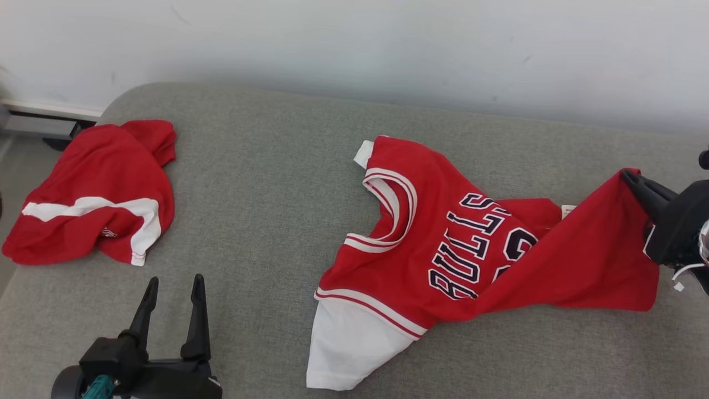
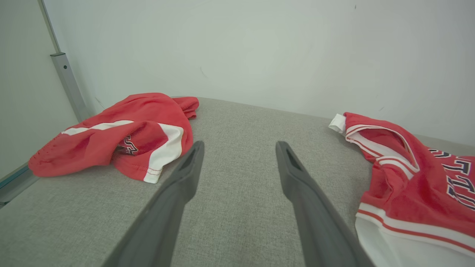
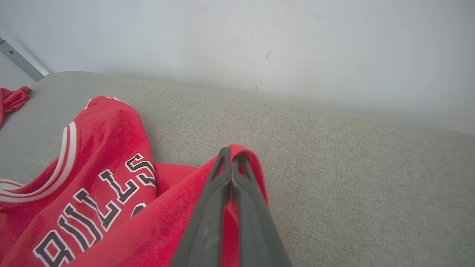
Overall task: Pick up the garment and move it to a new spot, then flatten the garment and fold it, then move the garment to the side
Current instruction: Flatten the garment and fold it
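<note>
The right gripper (image 3: 231, 157) is pinching the jersey (image 1: 443, 244) between its fingertips. The left gripper (image 1: 175, 281) is gaping wide, shorts (image 1: 94, 188) lying left of its fingers.

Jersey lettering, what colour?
Dark navy with white outlines, on the red jersey; clearest in the right wrist view.

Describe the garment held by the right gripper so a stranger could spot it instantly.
On the grey padded surface, look at the right half. The red jersey lies there, one corner pinched by the right gripper. Unlike the crumpled red garment at the left, it carries dark BULLS lettering and a striped neckline.
</note>
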Robot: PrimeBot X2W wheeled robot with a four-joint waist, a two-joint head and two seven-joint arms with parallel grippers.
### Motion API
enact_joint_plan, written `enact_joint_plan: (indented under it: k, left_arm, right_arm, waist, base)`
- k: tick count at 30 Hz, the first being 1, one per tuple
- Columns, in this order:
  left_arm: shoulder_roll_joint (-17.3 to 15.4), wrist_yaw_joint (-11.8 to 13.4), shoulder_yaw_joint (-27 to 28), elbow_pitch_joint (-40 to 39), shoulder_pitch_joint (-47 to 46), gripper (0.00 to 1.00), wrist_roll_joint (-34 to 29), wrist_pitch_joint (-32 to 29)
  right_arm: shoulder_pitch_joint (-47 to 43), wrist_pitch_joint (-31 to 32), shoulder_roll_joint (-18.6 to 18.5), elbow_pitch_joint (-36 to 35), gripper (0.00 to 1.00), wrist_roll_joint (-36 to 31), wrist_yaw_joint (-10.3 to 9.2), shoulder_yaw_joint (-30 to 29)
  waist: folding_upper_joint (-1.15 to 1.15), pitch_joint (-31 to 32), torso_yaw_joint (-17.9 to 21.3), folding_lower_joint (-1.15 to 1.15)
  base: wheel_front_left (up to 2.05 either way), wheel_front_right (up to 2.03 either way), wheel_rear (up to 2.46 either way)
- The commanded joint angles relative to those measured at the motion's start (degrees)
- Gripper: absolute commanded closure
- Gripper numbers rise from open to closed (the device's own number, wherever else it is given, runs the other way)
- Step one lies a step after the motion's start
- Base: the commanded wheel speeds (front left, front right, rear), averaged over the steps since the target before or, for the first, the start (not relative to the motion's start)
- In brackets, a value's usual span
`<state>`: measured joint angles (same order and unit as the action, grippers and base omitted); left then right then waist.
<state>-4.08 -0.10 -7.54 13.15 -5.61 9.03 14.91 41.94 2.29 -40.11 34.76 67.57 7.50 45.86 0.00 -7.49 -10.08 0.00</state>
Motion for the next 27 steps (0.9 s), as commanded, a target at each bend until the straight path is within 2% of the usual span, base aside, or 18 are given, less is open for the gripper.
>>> enact_joint_plan:
  k: [1, 7, 8, 9, 10, 14, 19, 27]
  left_arm:
    - [-0.11, -0.45, 0.12, 0.05, -1.06, 0.0, -0.07, 0.34]
    - [0.05, -0.51, 0.18, 0.38, -1.6, 0.0, -0.5, 0.34]
    - [0.08, -0.51, 0.1, 0.5, -1.64, 0.0, -0.59, 0.34]
    - [0.11, -0.51, 0.0, 0.62, -1.65, 0.0, -0.59, 0.34]
    - [0.13, -0.52, -0.01, 0.72, -1.57, 0.0, -0.62, 0.34]
    - [0.03, -0.62, 0.33, 1.09, -0.68, 0.0, -0.78, 0.34]
    - [-0.43, -0.79, 0.85, 1.0, 0.47, 0.0, -0.92, 0.34]
    - [-0.83, -0.51, 1.58, 0.02, 1.66, 0.0, -1.08, 0.34]
  right_arm:
    - [1.24, -0.57, 0.6, 2.09, 1.0, -1.28, -0.02, 0.53]
    - [5.03, -2.62, 6.32, 14.3, 1.0, -6.12, -0.02, 4.02]
    - [5.13, -2.54, 7.17, 15.75, 0.87, -6.22, -0.02, 4.52]
    - [5.35, -2.92, 7.68, 16.88, 0.53, -6.57, -0.02, 5.02]
    - [5.47, -3.32, 7.96, 17.96, 0.0, -6.67, -0.02, 5.35]
    - [4.84, -5.93, 8.02, 20.5, 0.0, -7.64, -0.02, 6.99]
    - [2.68, -10.99, 6.07, 21.83, 0.0, -7.53, -0.02, 7.47]
    - [-3.83, -16.7, 2.3, 15.68, 0.0, -3.45, -0.02, 4.09]
  waist:
    - [0.0, -0.63, -0.77, 0.0]
    - [0.0, -0.94, -1.43, 0.0]
    - [0.0, -0.81, -1.48, 0.0]
    - [0.0, -0.64, -1.5, 0.0]
    - [0.0, -0.38, -1.44, 0.0]
    - [0.0, 1.04, -0.7, 0.0]
    - [0.0, 2.65, 0.82, 0.0]
    - [0.0, 3.36, 3.39, 0.0]
  base:
    - [0.0, 0.0, 0.0]
    - [0.0, 0.0, 0.0]
    - [0.0, 0.0, 0.0]
    - [0.0, 0.0, 0.0]
    - [0.0, 0.0, 0.0]
    - [0.0, 0.0, 0.0]
    - [0.0, 0.0, 0.0]
    - [0.0, 0.0, 0.0]
